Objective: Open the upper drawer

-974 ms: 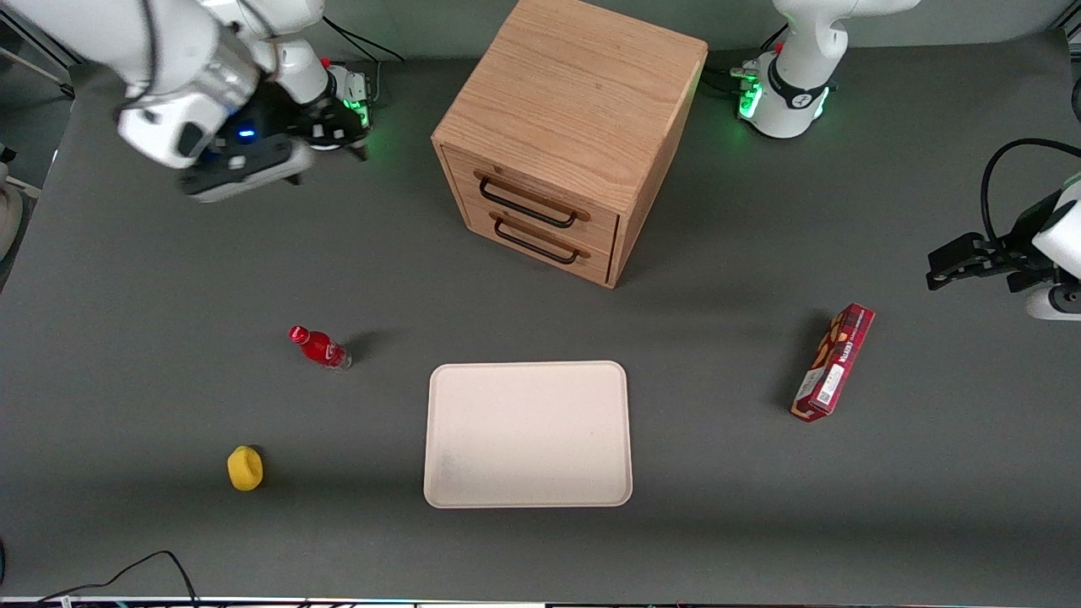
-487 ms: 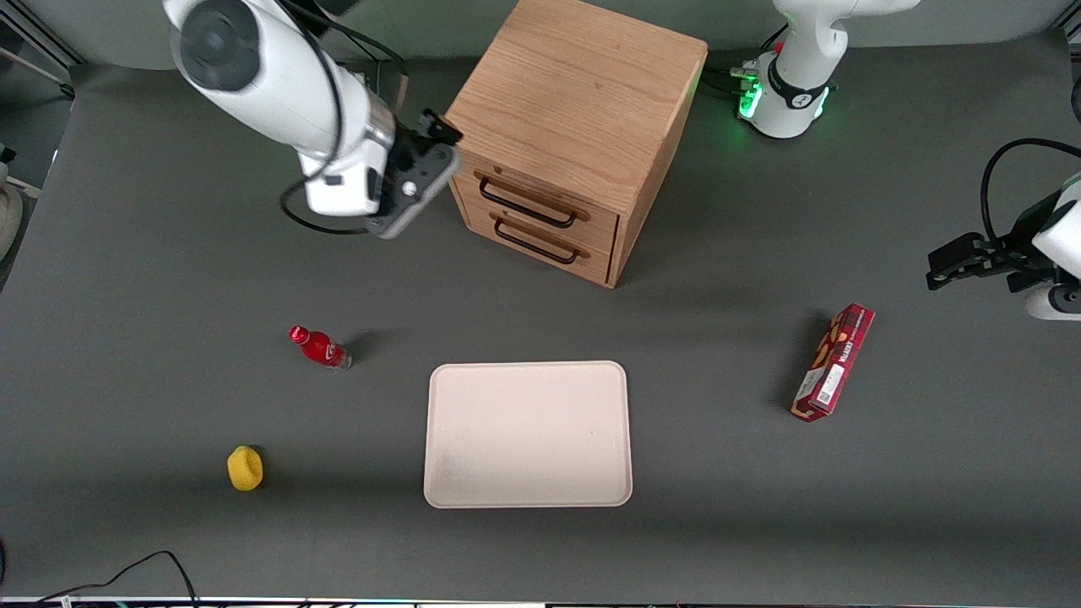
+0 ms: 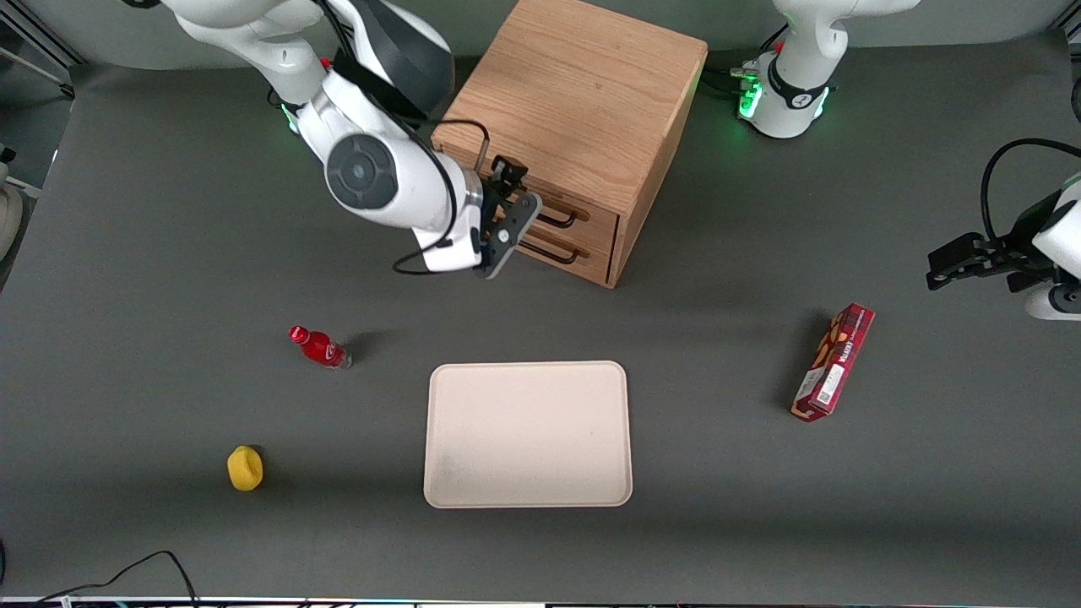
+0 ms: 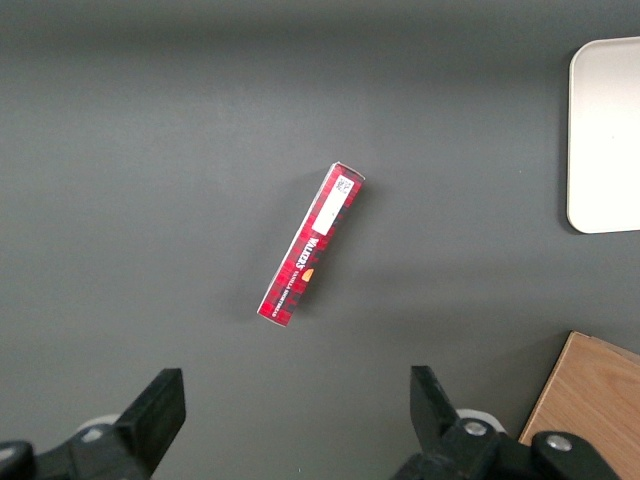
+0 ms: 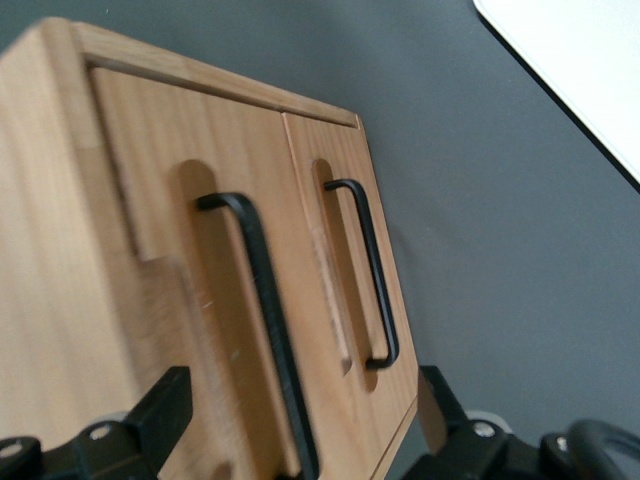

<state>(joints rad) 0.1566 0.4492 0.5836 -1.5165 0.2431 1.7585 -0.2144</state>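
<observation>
The light oak cabinet [image 3: 583, 84] stands at the back of the table with both drawers shut. My gripper [image 3: 507, 218] hangs close in front of the drawer fronts and hides part of them in the front view. The upper drawer [image 3: 595, 218] shows only its end with a piece of black handle [image 3: 564, 222]. In the right wrist view the upper drawer [image 5: 170, 200] and its long black handle [image 5: 262, 310] lie between my open fingers [image 5: 165, 415], without touching them. The bottom drawer [image 5: 330, 180] with its own handle [image 5: 372, 280] is beside it.
A cream tray [image 3: 528, 435] lies nearer the front camera than the cabinet. A red bottle [image 3: 319, 347] and a yellow object [image 3: 245, 468] lie toward the working arm's end. A red box [image 3: 833, 361] lies toward the parked arm's end, also in the left wrist view [image 4: 310, 245].
My arm has swung from the working arm's end of the table across to the cabinet. The gripper now faces the drawer fronts. The drawers have not moved.
</observation>
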